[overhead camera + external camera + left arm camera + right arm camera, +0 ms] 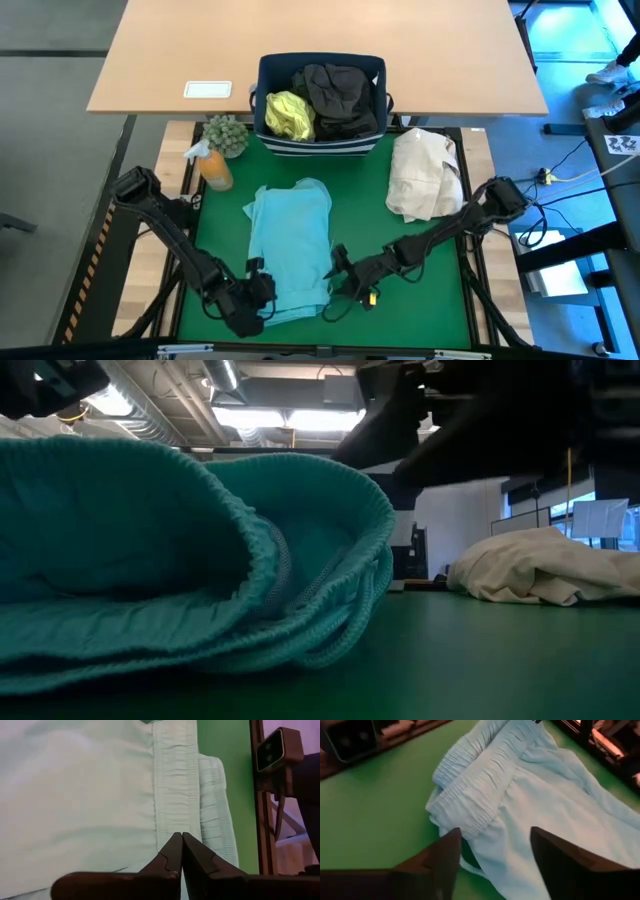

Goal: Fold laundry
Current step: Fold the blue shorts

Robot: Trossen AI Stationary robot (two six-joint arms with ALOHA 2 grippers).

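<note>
While the soft turquoise cloth garment lies partly folded on the green worktop, the left gripper has its jaws closed above the near hem, holding nothing. The right gripper hovers with jaws apart beside the ribbed waistband. Yellow-green shirt and dark garments wait in the navy fabric bin, so most folding remains.

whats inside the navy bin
The bin holds a yellow-green garment on one side and a dark garment piled beside it. Together they cover the bin's bottom, so anything beneath them is hidden.
</note>
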